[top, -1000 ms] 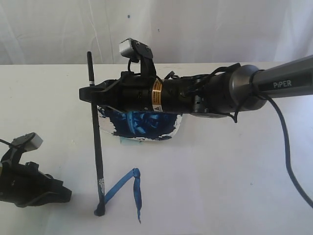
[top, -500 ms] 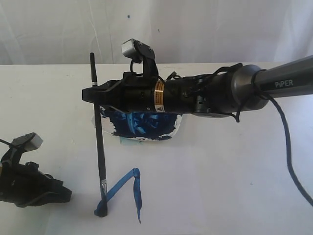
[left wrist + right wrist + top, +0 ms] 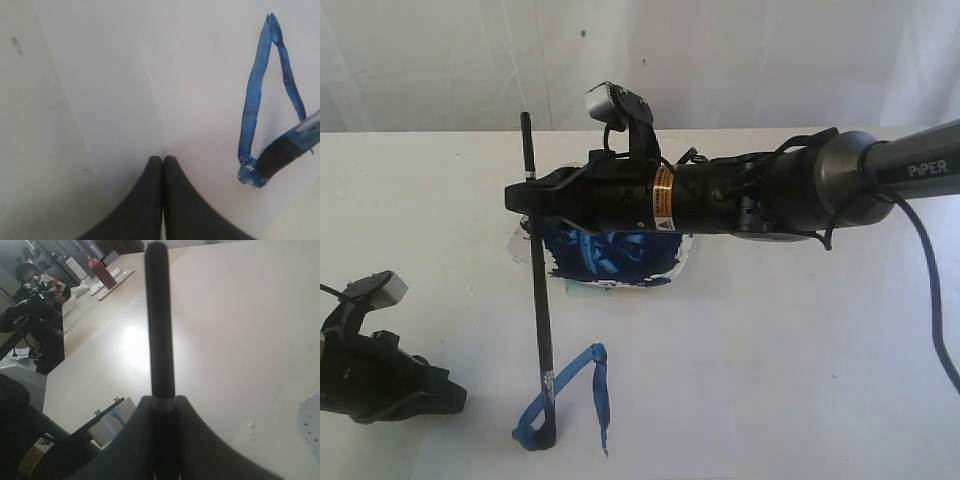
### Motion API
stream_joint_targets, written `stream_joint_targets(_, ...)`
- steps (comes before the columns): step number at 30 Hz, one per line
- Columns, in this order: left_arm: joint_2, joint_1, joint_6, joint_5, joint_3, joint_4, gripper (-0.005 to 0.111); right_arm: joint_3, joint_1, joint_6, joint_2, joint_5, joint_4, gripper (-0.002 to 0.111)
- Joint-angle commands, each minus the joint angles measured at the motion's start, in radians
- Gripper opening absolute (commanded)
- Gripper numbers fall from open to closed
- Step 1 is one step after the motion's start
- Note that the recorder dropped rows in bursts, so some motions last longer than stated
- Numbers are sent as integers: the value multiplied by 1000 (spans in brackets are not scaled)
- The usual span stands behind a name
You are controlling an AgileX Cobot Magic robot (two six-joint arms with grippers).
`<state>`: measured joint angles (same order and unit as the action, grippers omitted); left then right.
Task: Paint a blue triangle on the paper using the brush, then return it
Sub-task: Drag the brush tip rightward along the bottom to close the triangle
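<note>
The blue triangle (image 3: 601,400) lies on the paper (image 3: 740,400) with its base unpainted. The brush (image 3: 542,320), clenched near-upright in the right gripper (image 3: 517,197), touches one lower corner. A drying tip could leave gaps. The left gripper (image 3: 162,160) rests pinched shut, empty.

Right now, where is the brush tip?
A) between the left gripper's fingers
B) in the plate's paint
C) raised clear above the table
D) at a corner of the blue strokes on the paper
D: the brush, gripped upright by the right gripper, has its tip down at the lower left corner of the unfinished blue triangle, where it meets a paint blob.
</note>
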<state>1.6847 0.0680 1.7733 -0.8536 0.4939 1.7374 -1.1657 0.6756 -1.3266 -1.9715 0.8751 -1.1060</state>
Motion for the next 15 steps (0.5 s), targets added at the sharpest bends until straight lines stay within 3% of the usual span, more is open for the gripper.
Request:
stream_joint_targets(1, -9, 4, -1, 11, -5, 7, 0, 18, -18, -12, 20, 2, -16, 0)
stream_joint_targets(15, -9, 4, -1, 11, -5, 7, 0, 73, -64, -12, 77, 0, -47, 0)
